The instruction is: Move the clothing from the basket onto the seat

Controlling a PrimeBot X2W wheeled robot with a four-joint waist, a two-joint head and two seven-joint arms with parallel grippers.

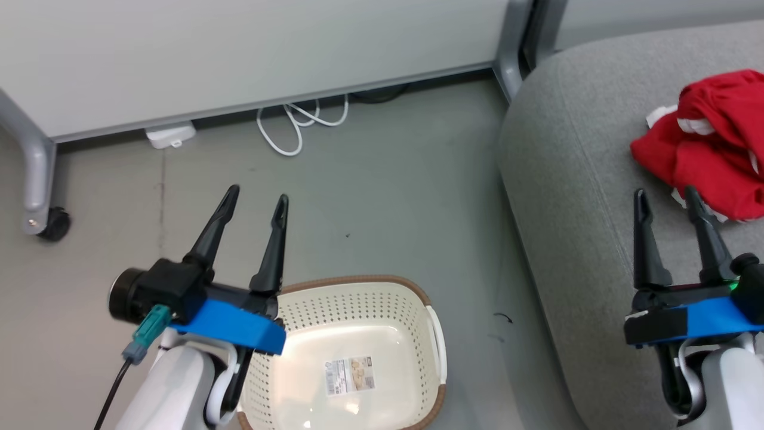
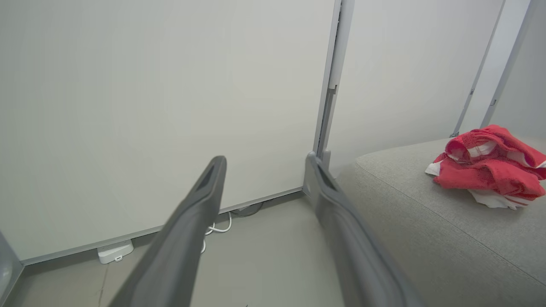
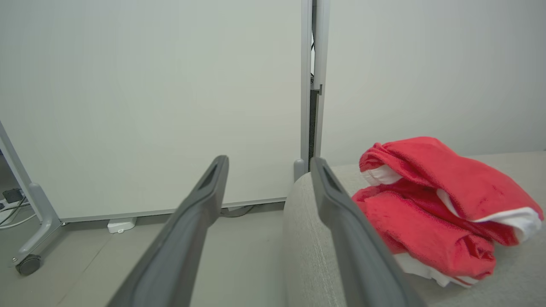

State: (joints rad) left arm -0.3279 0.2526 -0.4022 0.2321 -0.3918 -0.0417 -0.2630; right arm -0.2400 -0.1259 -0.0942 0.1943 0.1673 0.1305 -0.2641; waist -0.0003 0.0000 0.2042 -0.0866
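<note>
The left gripper (image 1: pixel 257 194) hangs over the grey floor (image 1: pixel 382 197) with its two dark fingers spread apart and nothing between them, its blue-cased wrist just above the near-left rim of the basket (image 1: pixel 364 279). The right gripper (image 1: pixel 665 192) hovers over the seat (image 1: pixel 567 155), fingers likewise parted and holding nothing, their tips just short of the clothing (image 1: pixel 713 143). That red, white-trimmed heap lies crumpled on the sofa cushion, well apart from the basket, which stands on the floor beside the sofa with its bottom label (image 1: pixel 349 375) in plain sight. Beyond, a white cable (image 1: pixel 296 126) curls below a pale partition panel (image 1: pixel 239 48).
</note>
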